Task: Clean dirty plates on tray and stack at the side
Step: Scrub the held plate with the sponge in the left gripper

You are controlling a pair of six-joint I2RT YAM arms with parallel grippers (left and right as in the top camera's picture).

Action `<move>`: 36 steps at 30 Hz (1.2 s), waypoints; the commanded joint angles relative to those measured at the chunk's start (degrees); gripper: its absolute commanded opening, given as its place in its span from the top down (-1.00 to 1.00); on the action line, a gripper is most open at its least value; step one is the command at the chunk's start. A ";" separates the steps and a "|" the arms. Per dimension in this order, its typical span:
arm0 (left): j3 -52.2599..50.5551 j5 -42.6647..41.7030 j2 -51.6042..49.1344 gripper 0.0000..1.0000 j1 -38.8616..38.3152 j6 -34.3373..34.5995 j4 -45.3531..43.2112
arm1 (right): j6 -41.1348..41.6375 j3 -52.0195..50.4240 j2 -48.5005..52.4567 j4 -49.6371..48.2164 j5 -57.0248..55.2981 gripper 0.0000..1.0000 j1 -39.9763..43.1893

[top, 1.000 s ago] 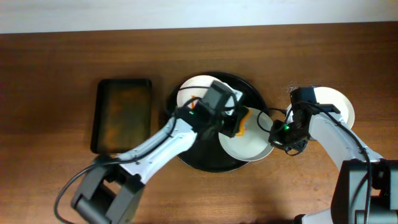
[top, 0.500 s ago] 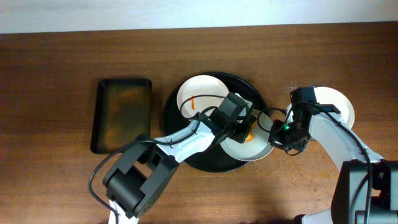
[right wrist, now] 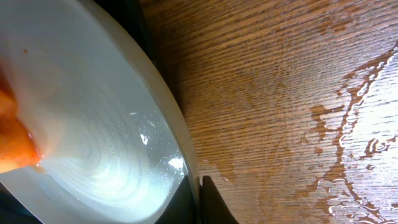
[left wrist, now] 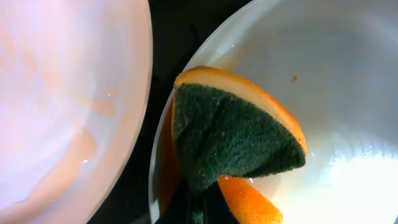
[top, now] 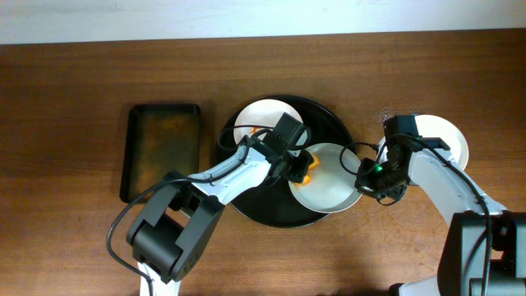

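A round black tray holds two white plates. The far plate carries an orange smear and shows at the left of the left wrist view. My left gripper is shut on an orange and green sponge, pressed on the left inner edge of the near plate. My right gripper is shut on that plate's right rim, with the rim pinched between its fingers. A clean white plate lies on the table at the right.
A dark rectangular tray with brownish residue sits at the left. The wooden table is wet with water streaks to the right of the held plate. A white wall edge runs along the back.
My left gripper with the sponge swept right across the near plate, then back left to its left edge. The right gripper and the plate have stayed in place.
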State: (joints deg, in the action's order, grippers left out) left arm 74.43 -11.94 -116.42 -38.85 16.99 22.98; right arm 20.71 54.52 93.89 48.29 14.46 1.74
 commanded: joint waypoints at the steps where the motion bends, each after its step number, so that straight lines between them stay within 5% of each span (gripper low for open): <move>1: -1.99 0.96 2.38 0.99 0.52 0.15 2.64 | -0.81 -0.46 -0.22 0.55 -2.69 0.92 0.15; 4: -1.99 -9.31 5.25 0.99 0.35 0.15 2.69 | -0.81 -0.46 -0.22 0.55 -2.71 0.92 0.15; 12: -1.18 -5.57 10.84 0.99 2.82 -2.56 -4.76 | -0.81 -0.46 -0.22 0.57 -2.71 0.92 0.15; 17: -2.32 -4.44 11.15 0.99 -0.63 -2.51 -1.90 | -0.79 -0.46 -0.22 0.55 -2.69 0.92 0.15; 23: -3.04 0.37 4.59 0.99 -4.87 -2.54 -4.52 | -0.79 -0.46 -0.22 0.66 -2.69 0.92 0.15; 29: -3.04 23.02 1.99 0.99 -4.11 -7.78 -4.31 | -0.81 -0.46 -0.22 0.98 -2.69 0.92 0.15; 36: 1.60 25.05 3.32 0.99 -3.98 -7.91 -4.26 | -0.81 -0.46 -0.22 0.98 -2.69 0.92 0.15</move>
State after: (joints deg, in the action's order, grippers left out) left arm 72.77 7.62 -113.34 -43.77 10.24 18.59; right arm 20.38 54.52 93.80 48.62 14.68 1.67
